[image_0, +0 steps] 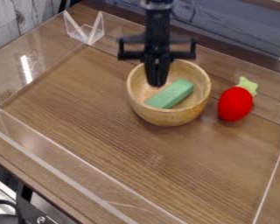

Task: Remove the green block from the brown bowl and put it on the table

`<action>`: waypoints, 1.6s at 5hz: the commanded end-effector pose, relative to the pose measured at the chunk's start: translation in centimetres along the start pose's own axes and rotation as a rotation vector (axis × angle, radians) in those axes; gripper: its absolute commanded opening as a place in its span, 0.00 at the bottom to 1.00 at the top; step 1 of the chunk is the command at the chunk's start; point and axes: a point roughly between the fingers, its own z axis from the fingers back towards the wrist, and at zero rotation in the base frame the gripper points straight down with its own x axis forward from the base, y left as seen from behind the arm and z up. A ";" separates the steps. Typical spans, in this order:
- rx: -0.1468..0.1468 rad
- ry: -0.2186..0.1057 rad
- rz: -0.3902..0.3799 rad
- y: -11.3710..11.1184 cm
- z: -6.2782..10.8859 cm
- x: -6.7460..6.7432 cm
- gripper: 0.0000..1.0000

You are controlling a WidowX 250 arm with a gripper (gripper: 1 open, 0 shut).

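The green block (171, 94) lies slanted inside the brown bowl (166, 117), which stands on the table (130, 171) right of centre. My gripper (156, 80) points straight down over the bowl's back left part. Its fingers are pressed together, with the tips just above and left of the block. Nothing shows between the fingers, and the block rests on the bowl's floor.
A red strawberry-shaped toy (234, 103) with a green top sits just right of the bowl. Low clear acrylic walls (84, 28) edge the tabletop. Bare wood lies in front of and left of the bowl.
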 end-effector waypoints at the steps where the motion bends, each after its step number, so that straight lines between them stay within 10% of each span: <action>1: -0.059 -0.072 -0.015 -0.8 4.6 0.7 0.00; 2: -0.036 -0.069 0.018 -1.3 3.0 1.0 1.00; 8: 0.021 -0.035 0.192 -0.9 -2.2 0.5 1.00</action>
